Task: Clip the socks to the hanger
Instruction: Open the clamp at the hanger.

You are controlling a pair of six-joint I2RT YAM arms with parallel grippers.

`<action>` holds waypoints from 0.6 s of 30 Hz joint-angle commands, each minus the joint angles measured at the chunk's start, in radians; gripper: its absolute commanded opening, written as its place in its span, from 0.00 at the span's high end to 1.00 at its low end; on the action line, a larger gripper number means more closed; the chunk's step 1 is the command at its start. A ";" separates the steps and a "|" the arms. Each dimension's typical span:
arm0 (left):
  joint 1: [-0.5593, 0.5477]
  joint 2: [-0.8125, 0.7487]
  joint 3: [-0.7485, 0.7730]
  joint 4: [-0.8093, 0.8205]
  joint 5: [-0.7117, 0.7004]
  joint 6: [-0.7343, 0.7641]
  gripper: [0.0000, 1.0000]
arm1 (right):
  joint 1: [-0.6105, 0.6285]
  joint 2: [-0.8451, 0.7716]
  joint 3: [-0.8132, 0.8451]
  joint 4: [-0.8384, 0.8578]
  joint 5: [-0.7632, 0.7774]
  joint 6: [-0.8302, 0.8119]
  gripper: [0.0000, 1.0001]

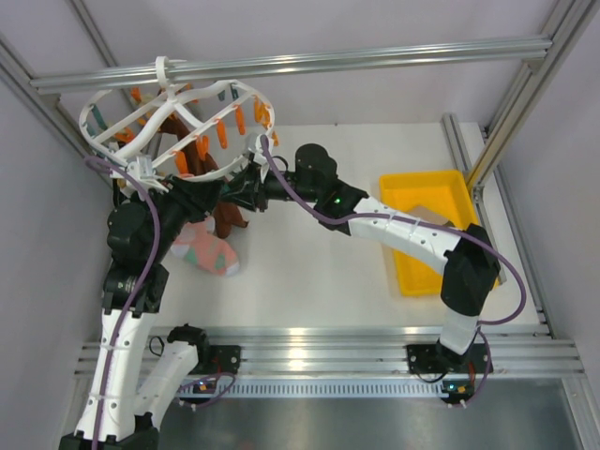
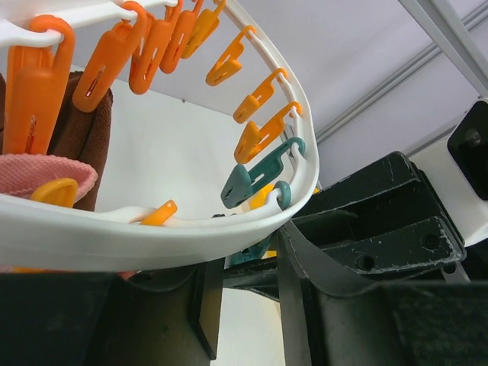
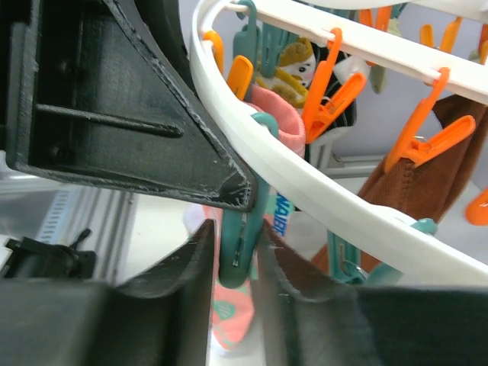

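The white ring hanger [image 1: 178, 127] hangs from the rail at the back left, with orange and teal clips. Maroon socks [image 1: 230, 220] hang from it. A pink, mint and orange sock [image 1: 208, 248] hangs below its near edge; its top reaches the ring in the right wrist view [image 3: 278, 118]. My right gripper [image 1: 239, 197] is closed around a teal clip [image 3: 244, 229] under the ring [image 3: 320, 187]. My left gripper [image 1: 192, 194] sits right under the ring [image 2: 152, 236], jaws a little apart, most likely gripping something; a teal clip [image 2: 255, 250] shows beyond them.
A yellow tray [image 1: 424, 180] at the right holds a beige sock [image 1: 429, 217]. The aluminium rail [image 1: 328, 61] crosses the back. Frame posts stand at both sides. Both grippers are close together under the hanger's near edge.
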 commanded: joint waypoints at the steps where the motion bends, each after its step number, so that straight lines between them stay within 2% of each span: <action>1: 0.019 0.027 0.007 0.065 -0.131 -0.003 1.00 | 0.009 -0.030 0.015 -0.002 -0.004 -0.022 0.83; 4: 0.019 0.018 -0.005 0.083 -0.105 -0.016 0.97 | 0.010 -0.024 0.028 -0.002 0.002 -0.026 1.00; 5: 0.019 0.011 -0.008 0.098 -0.097 -0.020 0.89 | 0.009 -0.024 0.031 -0.002 0.007 -0.026 1.00; 6: 0.019 0.009 -0.011 0.102 -0.093 -0.023 0.73 | 0.010 -0.022 0.031 -0.002 0.008 -0.026 1.00; 7: 0.019 0.009 -0.008 0.103 -0.100 -0.027 0.66 | 0.009 -0.021 0.032 -0.002 0.013 -0.027 1.00; 10: 0.019 0.017 0.000 0.096 -0.132 -0.023 0.55 | 0.012 -0.024 0.028 -0.003 0.014 -0.033 1.00; 18: 0.019 0.063 0.015 0.106 -0.140 -0.018 0.45 | 0.033 -0.031 0.026 -0.023 0.010 -0.081 1.00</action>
